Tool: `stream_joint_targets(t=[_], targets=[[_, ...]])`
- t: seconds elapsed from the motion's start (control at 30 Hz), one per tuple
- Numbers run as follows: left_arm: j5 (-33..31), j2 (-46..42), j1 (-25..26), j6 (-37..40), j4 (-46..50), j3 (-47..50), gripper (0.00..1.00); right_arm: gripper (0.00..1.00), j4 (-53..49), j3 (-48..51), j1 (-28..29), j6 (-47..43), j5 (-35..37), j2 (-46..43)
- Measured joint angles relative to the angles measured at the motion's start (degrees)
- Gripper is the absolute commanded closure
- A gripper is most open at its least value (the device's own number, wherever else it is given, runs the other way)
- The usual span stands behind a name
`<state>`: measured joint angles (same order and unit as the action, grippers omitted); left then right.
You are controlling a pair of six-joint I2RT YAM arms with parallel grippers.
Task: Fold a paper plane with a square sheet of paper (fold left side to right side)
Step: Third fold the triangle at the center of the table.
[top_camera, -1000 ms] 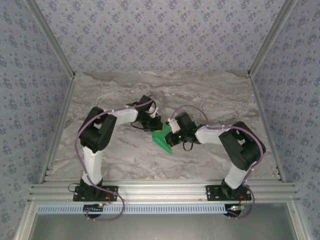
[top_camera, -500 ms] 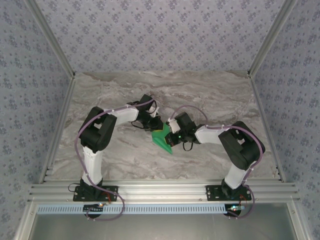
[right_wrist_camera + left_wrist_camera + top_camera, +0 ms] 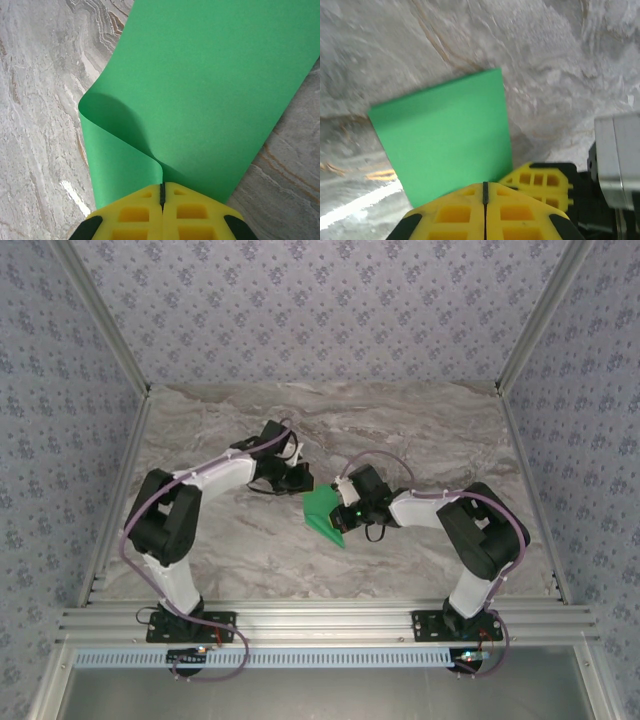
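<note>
Seen from above, the green sheet of paper (image 3: 322, 510) lies near the middle of the marble table (image 3: 430, 430), a small angled shape with one corner pointing toward the arm bases. The right gripper (image 3: 343, 512) is on the sheet's right edge, its arm reaching in from the right. The left gripper (image 3: 297, 480) sits just up and to the left of the paper's far corner, with a little bare marble showing between them. From this height I cannot tell how either pair of jaws stands.

In the left wrist view, the left gripper (image 3: 485, 200) has its yellow fingers pressed together, only a thin dark seam between them and nothing green in it. The sheet (image 3: 445, 135) lies flat on the marble ahead of those fingers, which hide its near edge. A yellow finger of the right gripper (image 3: 540, 181) pokes in at the paper's lower right corner.

In the right wrist view, the right gripper (image 3: 161, 192) is closed tight on the paper (image 3: 215, 85). The left part of the sheet curls up and over in a soft, uncreased loop that runs into the pinch. The rest spreads away flat, with marble (image 3: 40, 100) showing on both sides.
</note>
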<state>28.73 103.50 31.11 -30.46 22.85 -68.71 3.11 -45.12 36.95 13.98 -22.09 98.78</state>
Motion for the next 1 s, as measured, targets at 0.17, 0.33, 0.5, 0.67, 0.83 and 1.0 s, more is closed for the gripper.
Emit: stream_joint_targets(t=[0.17,0.33,0.5,0.67,0.83,1.0], targets=[[0.59,0.22,3.34,-1.6,-2.05,2.86,0.96,1.0,-0.48,-0.22,0.22,-0.02,0.48,0.0],[0.61,1.9,5.55,-2.64,-3.85,3.21,0.96,1.0,-1.22,-0.57,0.39,-0.02,0.85,0.0],[0.37,3.32,6.36,-3.72,-5.18,5.09,0.97,1.0,-1.46,-0.72,0.48,-0.04,1.16,0.0],[0.35,3.45,6.93,-4.59,-6.32,7.93,0.97,1.0,-2.05,-1.16,0.59,-0.04,1.27,0.17],[0.42,3.43,6.93,-5.2,-8.17,9.38,0.97,1.0,-2.4,-1.38,0.7,-0.26,1.27,0.28],[0.42,3.37,6.93,-5.18,-8.96,9.9,0.98,1.0,-3.45,-2.05,0.72,-0.52,1.29,0.39]])
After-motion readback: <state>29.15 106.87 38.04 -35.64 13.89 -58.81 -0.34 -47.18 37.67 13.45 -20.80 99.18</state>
